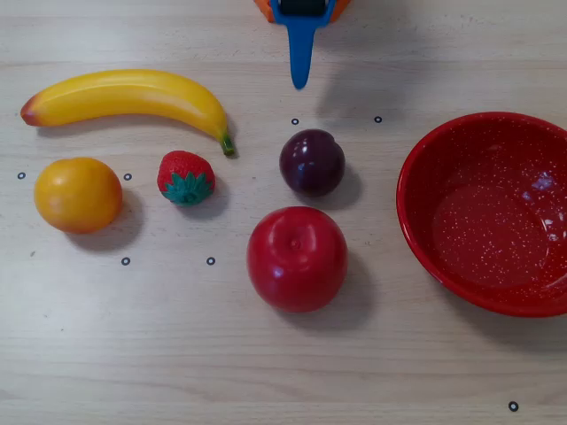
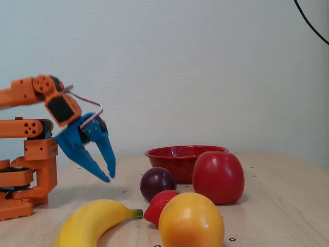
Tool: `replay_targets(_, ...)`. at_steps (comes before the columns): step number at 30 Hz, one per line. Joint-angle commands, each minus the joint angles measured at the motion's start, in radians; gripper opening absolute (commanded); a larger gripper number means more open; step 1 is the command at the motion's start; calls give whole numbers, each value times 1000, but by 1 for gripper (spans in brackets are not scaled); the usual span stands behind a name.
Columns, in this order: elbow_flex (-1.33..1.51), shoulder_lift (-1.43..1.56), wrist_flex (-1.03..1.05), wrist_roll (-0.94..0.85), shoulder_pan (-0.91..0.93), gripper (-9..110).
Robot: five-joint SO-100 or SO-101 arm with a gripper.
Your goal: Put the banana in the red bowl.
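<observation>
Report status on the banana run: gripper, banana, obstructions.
Gripper nearly closed, empty, above the table. Banana untouched on table, far from red bowl. Plum and apple lie between them.

Overhead top-down; fixed low side-on.

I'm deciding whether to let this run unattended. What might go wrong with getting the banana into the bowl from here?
The banana is long, curved and glossy; the gripper might slip off it or hold it off balance. Between it and the red bowl stand the plum and apple; a low carry could knock them. The strawberry sits near the stem end and could get nudged.
</observation>
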Motion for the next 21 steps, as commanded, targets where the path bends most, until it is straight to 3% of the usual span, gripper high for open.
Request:
replay_targets(1,-153,-52,46,48,2,0)
replay_targets(7,-344,-216,152,187,-11,0)
replay_targets(21,-956,-765,417,290,-190,0)
